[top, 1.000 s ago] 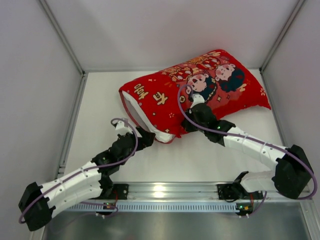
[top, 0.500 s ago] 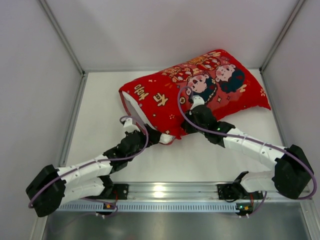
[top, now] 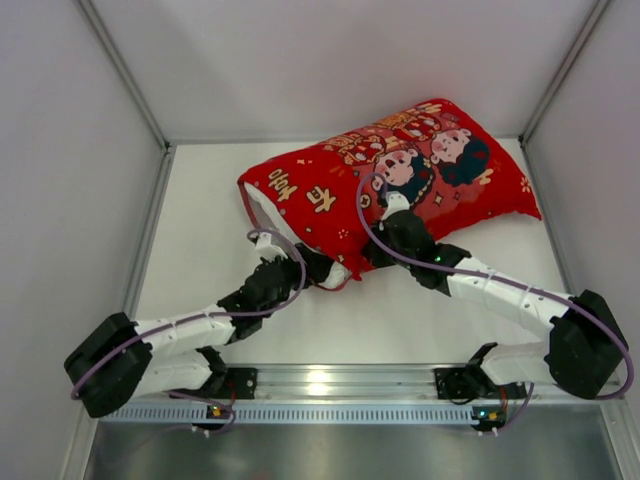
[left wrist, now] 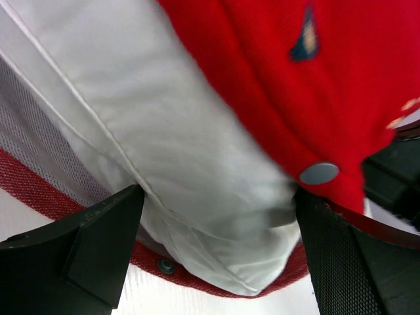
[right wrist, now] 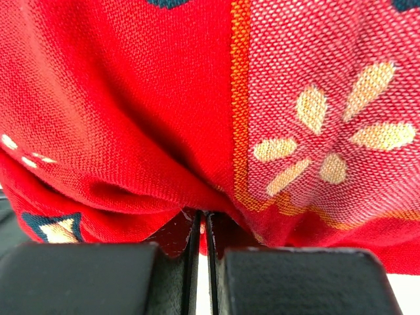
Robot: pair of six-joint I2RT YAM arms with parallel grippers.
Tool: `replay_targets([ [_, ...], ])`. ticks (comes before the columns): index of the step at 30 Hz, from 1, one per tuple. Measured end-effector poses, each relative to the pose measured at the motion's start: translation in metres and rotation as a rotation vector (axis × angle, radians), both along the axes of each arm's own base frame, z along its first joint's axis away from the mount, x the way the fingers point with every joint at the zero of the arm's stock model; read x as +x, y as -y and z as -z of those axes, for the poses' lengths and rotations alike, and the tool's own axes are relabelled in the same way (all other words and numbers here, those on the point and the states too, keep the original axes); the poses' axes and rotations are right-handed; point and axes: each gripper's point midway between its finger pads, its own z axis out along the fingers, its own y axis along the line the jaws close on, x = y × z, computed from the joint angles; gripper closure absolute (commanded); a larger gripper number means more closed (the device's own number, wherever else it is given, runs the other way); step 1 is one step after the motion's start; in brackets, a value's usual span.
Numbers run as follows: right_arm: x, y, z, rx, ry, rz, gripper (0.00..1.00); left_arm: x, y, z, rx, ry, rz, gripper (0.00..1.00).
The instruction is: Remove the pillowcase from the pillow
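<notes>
Stripping the cover: early stage, pillow barely exposed

The pillowcase (top: 400,170) lay across the far half of the counter (top: 400,320) and covered nearly all of the pillow (top: 275,225). Only the pillow's white end and near corner showed at the cover's open left mouth. Left jaws stood wide apart, straddling that bare corner without gripping it. Right jaws were pressed together on a fold of red fabric at the cover's near edge. Judged progress: hardly begun, with the whole pull-off remaining.
</notes>
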Motion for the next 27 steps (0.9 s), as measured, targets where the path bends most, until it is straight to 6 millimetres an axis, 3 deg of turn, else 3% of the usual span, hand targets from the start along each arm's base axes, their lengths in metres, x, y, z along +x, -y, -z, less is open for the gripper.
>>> replay_targets([
  [5, -0.001, 0.000, -0.002, 0.003, 0.002, -0.004, 1.00, -0.003, 0.011, 0.025, 0.034, -0.050, 0.053, 0.01],
  [14, -0.002, -0.001, -0.004, 0.007, 0.004, -0.016, 1.00, -0.006, 0.013, 0.030, 0.025, -0.050, 0.072, 0.01],
  [19, -0.002, -0.001, -0.004, 0.017, -0.003, -0.017, 1.00, 0.002, 0.017, 0.037, 0.018, -0.035, 0.056, 0.02],
  [23, -0.006, 0.001, 0.003, 0.022, -0.007, -0.015, 1.00, 0.010, 0.022, 0.038, 0.023, -0.015, 0.047, 0.43],
  [24, -0.007, 0.003, 0.003, 0.025, -0.006, -0.014, 1.00, 0.012, 0.023, 0.035, 0.030, -0.004, 0.043, 0.65],
  [27, -0.011, 0.007, 0.001, 0.038, 0.008, -0.012, 1.00, 0.022, 0.022, 0.023, 0.054, 0.032, 0.019, 1.00],
])
